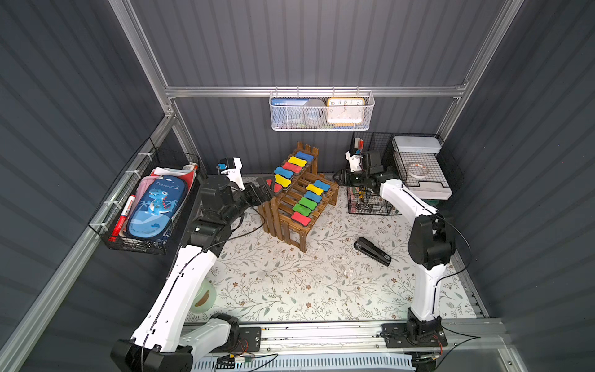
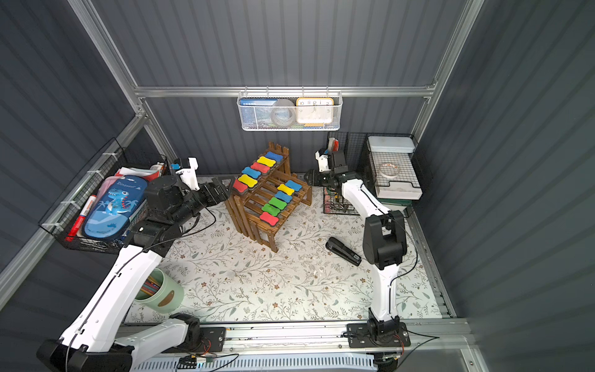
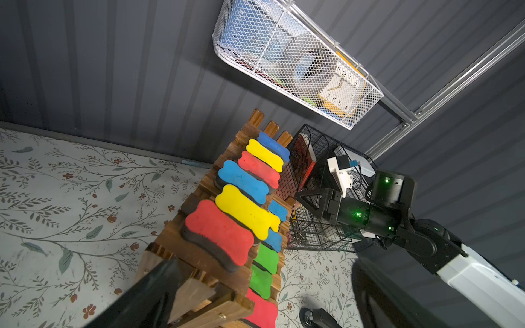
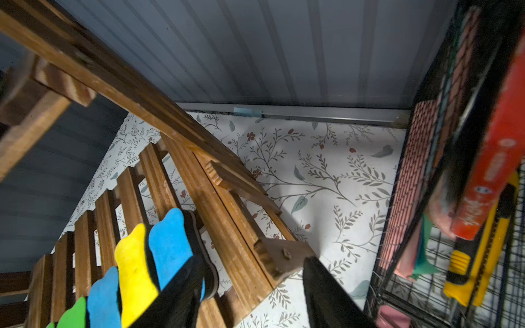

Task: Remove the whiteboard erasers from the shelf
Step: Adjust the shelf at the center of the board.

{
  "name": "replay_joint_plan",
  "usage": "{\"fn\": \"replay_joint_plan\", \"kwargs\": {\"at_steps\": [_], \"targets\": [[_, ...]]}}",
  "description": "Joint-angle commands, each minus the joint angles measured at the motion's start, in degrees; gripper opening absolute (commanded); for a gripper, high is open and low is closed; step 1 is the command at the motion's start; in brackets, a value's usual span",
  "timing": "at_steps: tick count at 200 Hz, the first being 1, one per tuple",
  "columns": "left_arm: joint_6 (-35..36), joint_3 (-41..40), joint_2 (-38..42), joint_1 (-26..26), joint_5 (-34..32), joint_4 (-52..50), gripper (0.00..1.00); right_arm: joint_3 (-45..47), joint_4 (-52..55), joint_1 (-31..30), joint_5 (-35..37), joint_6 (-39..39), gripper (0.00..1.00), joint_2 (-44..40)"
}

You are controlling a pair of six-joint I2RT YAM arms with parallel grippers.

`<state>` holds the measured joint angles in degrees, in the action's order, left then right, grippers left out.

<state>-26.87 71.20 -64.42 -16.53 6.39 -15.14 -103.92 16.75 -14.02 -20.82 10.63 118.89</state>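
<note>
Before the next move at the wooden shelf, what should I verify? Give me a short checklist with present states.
1. Left tool open: ok.
2. Left tool facing the red bone-shaped foam eraser at the upper tier's end: ok.
3. Right tool around the blue foam eraser only: not ok, the brown slatted wooden shelf has its corner in the tool's gap.
4. Black stapler apart from shelf: ok.

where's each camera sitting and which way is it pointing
Top views: high over the front edge, looking down and back at the shelf; both arms, left tool and right tool show.
Left wrist: on the left arm, looking along the upper tier's erasers toward the right arm; own fingers show.
Right wrist: on the right arm, close over the lower tier's blue eraser; own fingers show.
Shared: all views show the shelf and erasers.
</note>
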Motion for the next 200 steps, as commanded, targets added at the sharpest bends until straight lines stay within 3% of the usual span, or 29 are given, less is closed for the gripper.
{"fn": "replay_joint_plan", "kwargs": {"at_steps": [1, 83, 200], "targets": [[1.45, 1.49, -0.57, -0.16, 0.29, -0.60, 0.99, -2.06, 1.25, 0.04, -0.71, -0.87, 0.59, 1.32], [1.70, 1.05, -1.37, -0.16, 0.03, -0.69, 0.99, -1.93, -1.15, -0.13, -1.33, 0.70, 0.47, 3.50], [2.26, 0.26, -1.30, -0.16, -0.24, -1.18, 0.99, 2.00, -3.24, -2.15, 2.46, -0.64, 0.23, 1.53]]}}
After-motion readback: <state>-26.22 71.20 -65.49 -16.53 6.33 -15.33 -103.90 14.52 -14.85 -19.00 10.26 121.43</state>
